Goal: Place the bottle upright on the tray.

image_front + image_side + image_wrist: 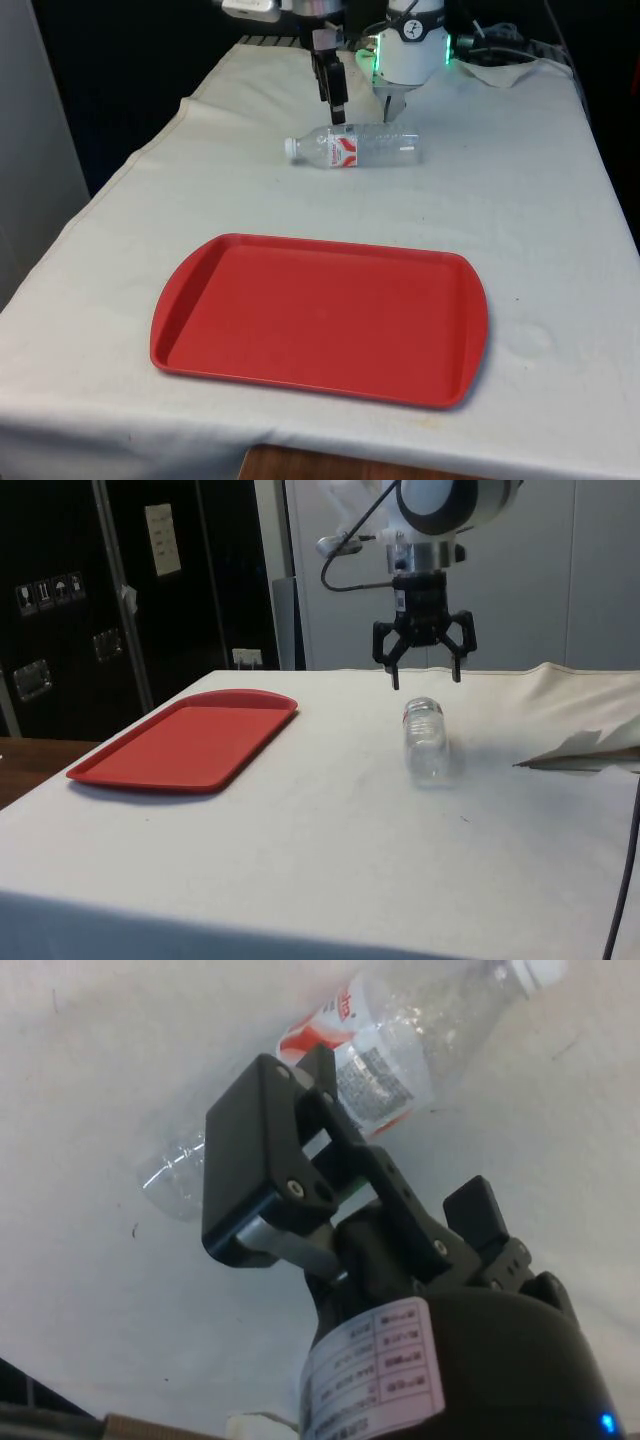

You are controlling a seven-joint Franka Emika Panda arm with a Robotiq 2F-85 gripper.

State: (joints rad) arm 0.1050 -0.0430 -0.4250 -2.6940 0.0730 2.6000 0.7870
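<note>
Red tray (320,318) nearest on the white cloth (540,250), bare, clear bottle (353,146) lying on its side well beyond it, cap toward the front view's left, gripper (425,678) just above it, fingers spread, grasping nothing, rumpled cloth edge near the bottle.

Gripper (427,681) hangs over the table (560,230), fingers spread. Directly beneath it the bottle (353,146) lies on its side on the cloth. The tray (320,317) sits well away from the gripper, toward the table's near edge.
</note>
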